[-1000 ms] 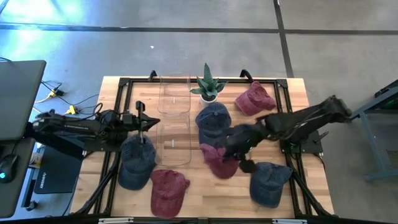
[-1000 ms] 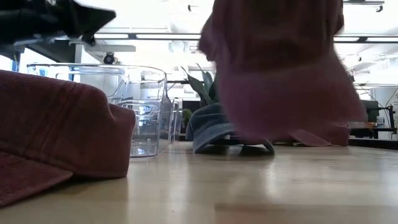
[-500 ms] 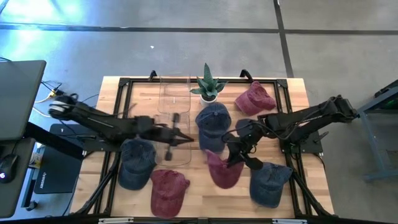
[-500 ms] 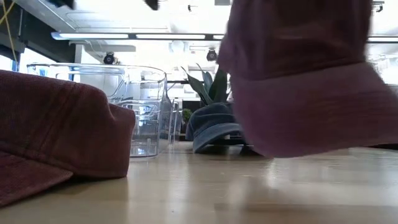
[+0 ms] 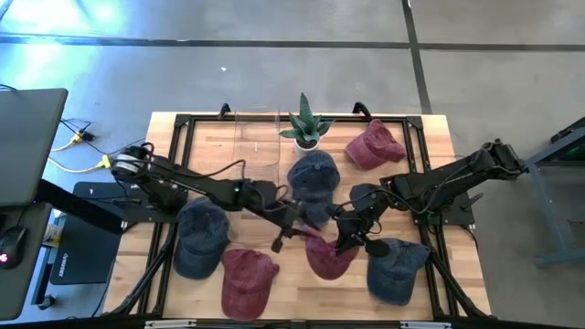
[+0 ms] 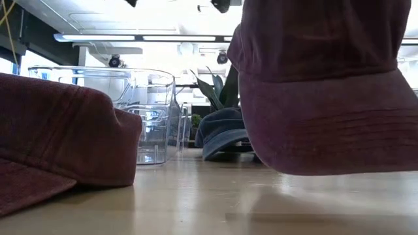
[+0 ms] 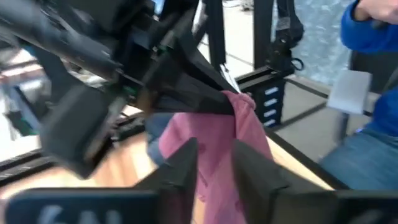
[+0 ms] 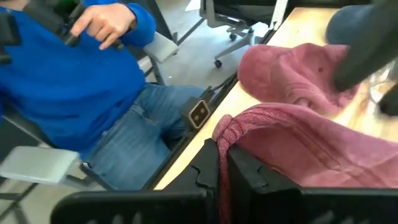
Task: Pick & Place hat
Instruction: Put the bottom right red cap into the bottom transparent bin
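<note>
Meanwhile the right gripper [image 5: 345, 239] had its fingers [image 8: 214, 163] pressed together on a fold of the maroon hat [image 5: 326, 255], which hung from it just above the wooden table [image 5: 439, 137] (in the low view the hat [image 6: 326, 91] filled the near right, its brim clear of the boards). The left gripper [image 5: 285, 236] reached in from the other side, right beside that hat, its two dark fingers [image 7: 180, 171] parted with the pink cloth [image 7: 217, 155] showing between them; whether they touched it could not be told. Around them lay a second maroon hat [image 5: 245, 279], two blue hats [image 5: 199, 236] [image 5: 395, 267] near the front edge, another blue hat [image 5: 313, 178] by the potted plant [image 5: 304, 123], and clear plastic containers [image 6: 140, 111]. A person in a blue top [image 8: 68, 74] sat beyond the table
</note>
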Controlling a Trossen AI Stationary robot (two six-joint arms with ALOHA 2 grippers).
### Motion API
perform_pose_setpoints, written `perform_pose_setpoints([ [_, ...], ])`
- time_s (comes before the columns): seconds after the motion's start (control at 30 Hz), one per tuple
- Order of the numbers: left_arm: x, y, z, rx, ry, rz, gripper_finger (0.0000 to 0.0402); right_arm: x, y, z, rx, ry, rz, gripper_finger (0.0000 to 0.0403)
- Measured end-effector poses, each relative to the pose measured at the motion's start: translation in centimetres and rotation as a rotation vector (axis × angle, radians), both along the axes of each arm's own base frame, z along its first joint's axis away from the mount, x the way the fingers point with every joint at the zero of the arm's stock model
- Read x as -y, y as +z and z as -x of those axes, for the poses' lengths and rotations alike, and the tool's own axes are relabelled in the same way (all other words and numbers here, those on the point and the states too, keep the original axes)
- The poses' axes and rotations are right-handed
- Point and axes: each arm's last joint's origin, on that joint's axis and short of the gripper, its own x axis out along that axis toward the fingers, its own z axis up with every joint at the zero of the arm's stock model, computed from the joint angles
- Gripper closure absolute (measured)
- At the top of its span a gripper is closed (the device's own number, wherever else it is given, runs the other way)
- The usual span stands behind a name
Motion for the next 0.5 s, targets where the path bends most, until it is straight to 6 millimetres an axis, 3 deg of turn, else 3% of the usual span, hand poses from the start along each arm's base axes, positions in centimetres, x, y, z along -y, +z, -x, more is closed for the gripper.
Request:
perform_pose_setpoints([
  [0.27, 0.6, -1.6, -1.9, -0.093, -0.072, 0.039, 0.0163, -0.2, 0.1, 0.0, 0.029, -0.031, 0.033, 0.0394],
  [0.5, 1.5, -2.5, -2.7, -0.132, -0.330, 0.090, 0.0143, -0.1, 0.1, 0.1, 0.023, -0.046, 0.047, 0.0398],
])
